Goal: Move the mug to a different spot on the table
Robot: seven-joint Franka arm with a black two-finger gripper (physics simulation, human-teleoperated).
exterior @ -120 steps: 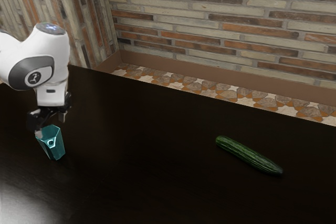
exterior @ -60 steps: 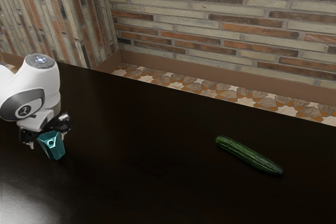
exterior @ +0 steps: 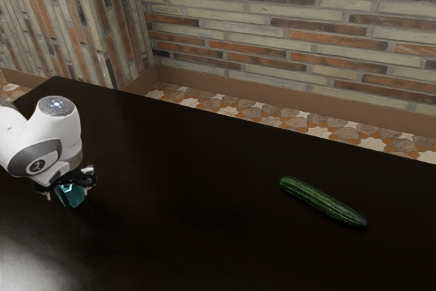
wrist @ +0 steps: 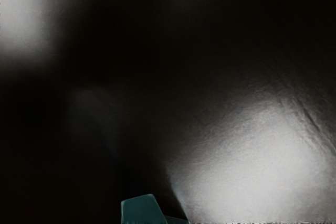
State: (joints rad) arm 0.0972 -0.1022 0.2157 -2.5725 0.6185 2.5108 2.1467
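mug [exterior: 71, 195]: small teal faceted cup, down at the counter [exterior: 204, 236] surface, about 9 o'clock in the exterior view, tucked right under the gripper [exterior: 66, 189]. the wrist view has a teal corner of the mug [wrist: 140, 209] directly below the hand, with dark glossy counter and glare patches beyond it.

handling, my read:
- rigid shell, no give, so clamp force goes straight into the walls
- small, likely light, so weight shouldn't strain the grip
- glossy facets look slippery, so pinch across two opposite flat walls near the rim, from above, not on a corner edge
- may chip or tip if set down hard, so lower it square

pose: the arm [exterior: 37, 144] comes in from the exterior view's left, its white end joint low over the counter, hand pointing down and canted slightly toward 4 o'clock. the hand's body covers most of the mug, so i can't tell whether the fingers are wide or clamped on it.

cucumber [exterior: 322, 200] lies flat well apart, toward 3 o'clock from the mug, with plenty of bare counter between them for a drop spot.
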